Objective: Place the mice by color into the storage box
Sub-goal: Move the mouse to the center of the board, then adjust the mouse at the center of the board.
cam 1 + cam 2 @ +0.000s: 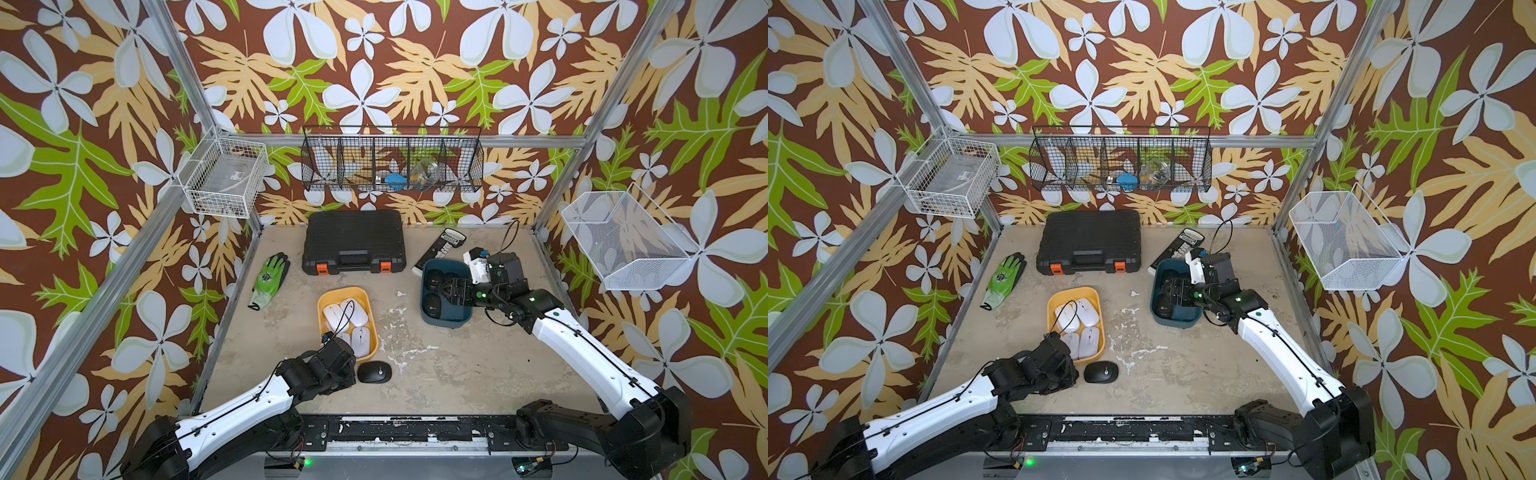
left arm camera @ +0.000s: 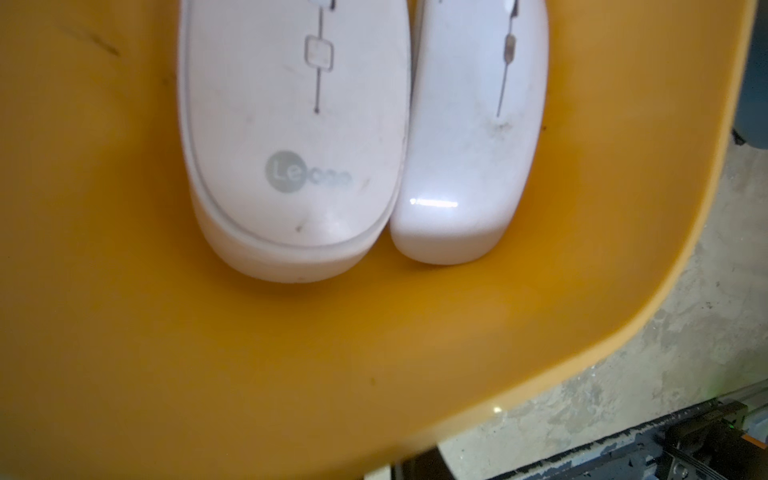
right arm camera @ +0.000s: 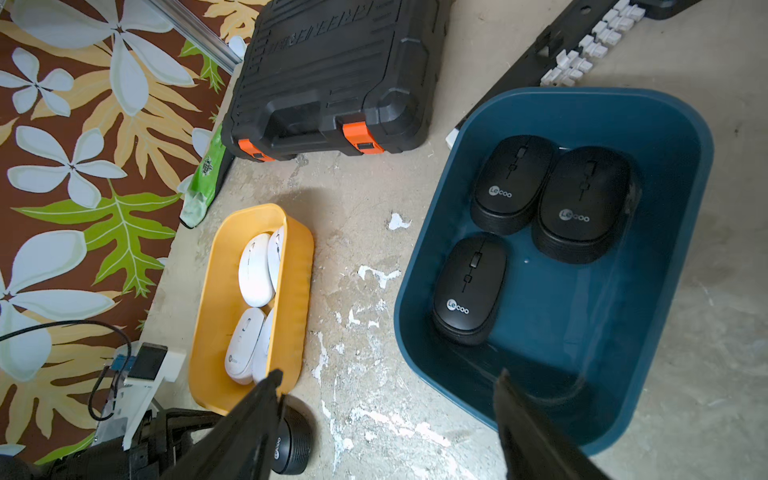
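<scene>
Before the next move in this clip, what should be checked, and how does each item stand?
1. Four white mice in the yellow bin: ok.
2. All black mice in the blue bin: not ok, only three are inside.
3. The loose black mouse lies uncovered on the table beside the yellow bin: ok.
4. Open, empty right gripper above the blue bin: ok.
5. Load in the shut left gripper: cannot tell.

Worktop point(image 1: 436, 374), scuffed: black tool case point(image 1: 354, 241), green glove point(image 1: 270, 280), yellow bin point(image 1: 343, 291), blue bin point(image 1: 444, 322), black-and-white keyed device point(image 1: 442, 245), one black mouse point(image 1: 374, 372) just beside the yellow bin.
</scene>
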### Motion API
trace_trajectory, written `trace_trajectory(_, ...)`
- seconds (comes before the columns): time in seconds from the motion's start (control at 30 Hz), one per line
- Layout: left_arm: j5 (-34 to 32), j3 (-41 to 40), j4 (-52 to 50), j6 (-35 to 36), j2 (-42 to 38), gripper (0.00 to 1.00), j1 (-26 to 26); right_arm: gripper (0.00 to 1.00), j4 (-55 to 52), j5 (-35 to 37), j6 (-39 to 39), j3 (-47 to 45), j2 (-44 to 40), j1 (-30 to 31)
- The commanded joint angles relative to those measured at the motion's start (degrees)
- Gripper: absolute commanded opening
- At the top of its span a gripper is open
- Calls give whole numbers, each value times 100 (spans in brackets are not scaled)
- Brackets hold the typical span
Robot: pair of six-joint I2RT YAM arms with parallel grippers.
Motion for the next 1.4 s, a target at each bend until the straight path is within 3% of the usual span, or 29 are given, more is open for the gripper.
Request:
trace_trajectory(0.0, 13, -11, 478, 180, 237, 17, -10, 81, -59, -42, -88, -64, -65, -3)
trace_trajectory(0.53, 268, 502, 1680, 398, 1657, 20, -618, 81, -277, 89, -145, -312, -384, -3)
trace_trajectory(0.73, 125, 974, 1916, 599, 2142, 22, -638, 80, -413, -269, -283, -670, -564, -1)
trace_trajectory(0.87, 41, 1254, 1930, 640, 2263, 22, -638, 74, -611, -751, -411, -1006, -776, 112)
trace_trajectory(1.0, -244, 1313, 1535, 627, 1691, 23, -639, 61, -677, -624, -274, -1392, -982, 951)
trace_trajectory(1.17, -1058, 1700, 737, 904, 263, 30, -621, 28, 428, -188, 722, -2158, -803, 2521)
trace_trajectory(1.37, -1700, 2540, -71, 1610, -489, 60, -590, 6, 1200, 381, 938, -1846, 512, 4101)
